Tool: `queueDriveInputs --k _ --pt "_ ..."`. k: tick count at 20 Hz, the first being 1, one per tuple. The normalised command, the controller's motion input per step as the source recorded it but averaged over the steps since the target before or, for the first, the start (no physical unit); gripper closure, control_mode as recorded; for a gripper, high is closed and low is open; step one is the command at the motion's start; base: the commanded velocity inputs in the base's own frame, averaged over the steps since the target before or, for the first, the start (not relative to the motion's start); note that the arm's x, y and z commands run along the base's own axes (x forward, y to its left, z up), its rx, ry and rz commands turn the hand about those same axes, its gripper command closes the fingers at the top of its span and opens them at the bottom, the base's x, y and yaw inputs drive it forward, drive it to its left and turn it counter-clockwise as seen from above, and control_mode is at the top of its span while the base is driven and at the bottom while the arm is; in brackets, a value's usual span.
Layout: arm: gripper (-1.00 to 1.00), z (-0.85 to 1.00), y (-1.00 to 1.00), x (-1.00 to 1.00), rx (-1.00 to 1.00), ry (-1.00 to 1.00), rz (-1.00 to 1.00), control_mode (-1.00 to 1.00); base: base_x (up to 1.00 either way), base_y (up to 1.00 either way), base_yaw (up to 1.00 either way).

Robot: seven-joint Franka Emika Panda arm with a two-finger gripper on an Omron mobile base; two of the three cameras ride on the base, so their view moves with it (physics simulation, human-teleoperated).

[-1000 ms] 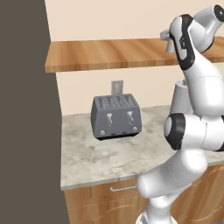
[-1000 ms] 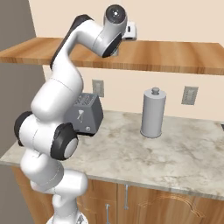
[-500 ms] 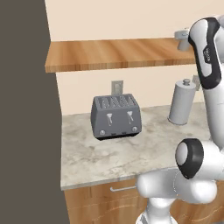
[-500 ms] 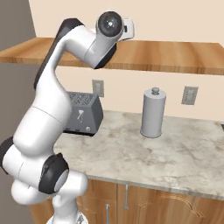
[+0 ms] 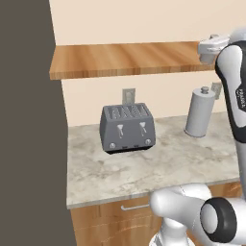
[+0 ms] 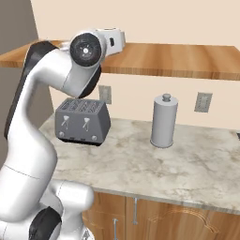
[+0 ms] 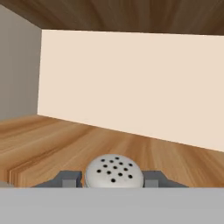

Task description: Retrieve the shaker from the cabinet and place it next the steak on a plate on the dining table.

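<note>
The gripper (image 7: 113, 183) is closed around the shaker (image 7: 113, 171) — in the hand view the perforated, rounded cap sits squarely between the two grey fingertips (image 7: 70, 178), one pressed to each side. The shaker is held up inside the cabinet (image 5: 129, 58), over its wood-grain floor with the pale back wall ahead; whether its base rests on that floor or hangs just above it cannot be told from here.

The step in hand looks like carrying the shaker out of the cabinet. To do it well, the hand should back straight out along the way it points, keeping level and clear of the cabinet's front edge and of the dark ceiling above. The grip should not loosen: the body is small and smooth and could slip. Below on the surface (image 6: 140, 164) stand the toaster (image 6: 82, 121) and the tall canister (image 6: 163, 121) — the descent should be made well out from the wall, so nothing gets clipped.

The shaker's holed cap faces the hand camera, but its long axis appears to run roughly upright, across the gripper's own line, cap up and base down. Its body below the cap is hidden.
</note>
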Motion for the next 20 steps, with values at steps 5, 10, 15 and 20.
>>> queueDriveInputs --k 5,10,15,20 --pt "1.0 0.01 0.16 -1.0 0.03 -0.09 -0.05 -1.0 0.0 0.0 0.0" --pt "1.0 -0.27 0.26 -1.0 0.16 0.02 -0.14 -1.0 0.0 0.0 0.0" --pt "1.0 -0.36 0.63 -0.99 0.18 0.0 -0.11 -1.0 0.0 0.0 0.0" --pt "1.0 -0.32 0.36 -0.98 0.15 0.06 -0.06 -1.0 0.0 0.0 0.0"
